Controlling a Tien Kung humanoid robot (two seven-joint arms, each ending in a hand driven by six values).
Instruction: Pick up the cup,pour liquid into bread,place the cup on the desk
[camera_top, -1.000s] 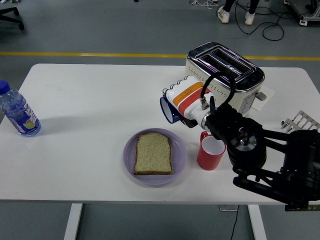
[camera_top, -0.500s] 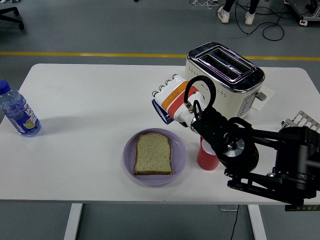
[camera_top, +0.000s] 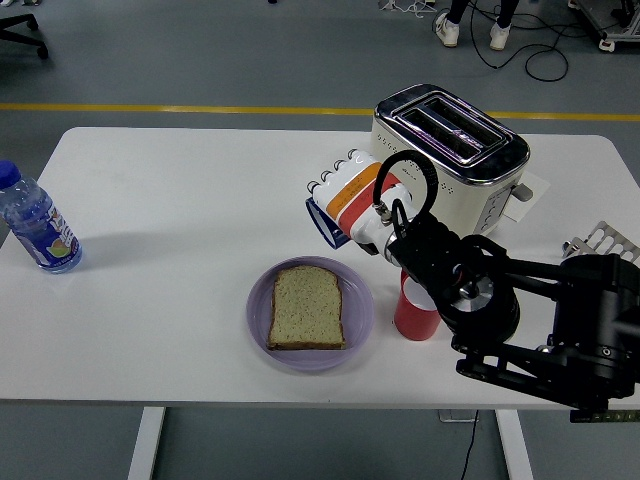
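Nearest you, the right arm comes in from the lower right corner, its black joints lying over the table's right half. Just ahead of it a red cup stands upright on the table, partly hidden by the arm's wrist, just right of the plate. The purple plate sits near the front edge with one slice of bread lying flat on it.

Beyond the red cup, your right hand is raised above the table, up and to the right of the plate. Its white fingers are wrapped around a blue cup, which is tipped on its side with its mouth pointing left and down toward the plate. The cup hangs high over the plate and its bread. You can see nothing coming out of it.

Behind the hand stands a cream and chrome toaster. Far off at the left edge a water bottle stands upright. A metal rack shows at the right edge.
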